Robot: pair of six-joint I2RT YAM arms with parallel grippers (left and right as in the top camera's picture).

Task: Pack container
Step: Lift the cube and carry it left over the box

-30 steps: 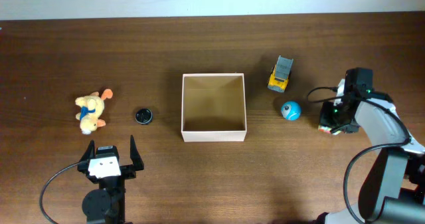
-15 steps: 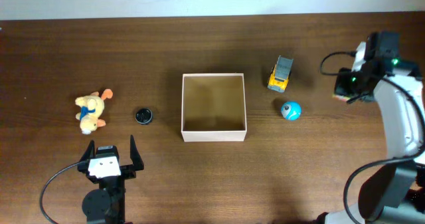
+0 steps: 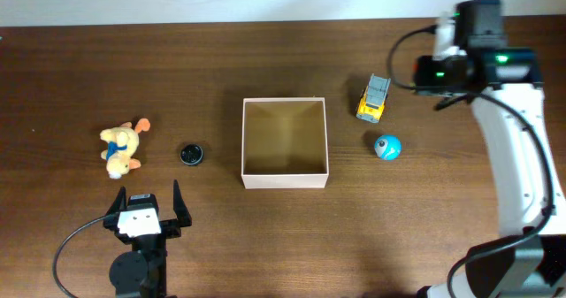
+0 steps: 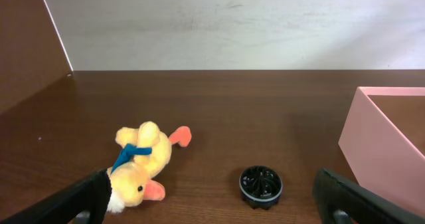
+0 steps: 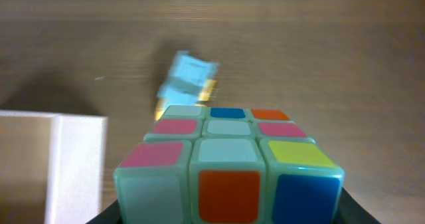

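Overhead, container: open and empty, mid-table; container (image 3: 285, 180) at about 8 o'clock from the right gripper (image 3: 426, 73), well apart.
Overhead, right gripper: raised near the table's far edge; load and jaw state not discernible from above.
Overhead, in the way: yellow truck (image 3: 374, 99) and blue ball (image 3: 386, 147) between gripper and box, the truck close to the straight line.
Overhead, left gripper: parked at the near edge, jaws apart, nothing between them; left gripper (image 3: 149, 192) has the box at 2 o'clock.
Left wrist, ahead: plush duck (image 4: 143, 164) at 11 o'clock, black disc (image 4: 260, 185) at 12, box wall at 3; fingers spread wide, empty.
Right wrist, grip: clamped on a colour cube (image 5: 226, 164), which fills the lower frame, clear of the table.
Right wrist, bearing: white box wall at 9 o'clock from the cube, blurred truck at 11.
Judgement, next move: likely a carry toward 8 o'clock on the overhead view, right arm, high enough to pass the truck and the rim.
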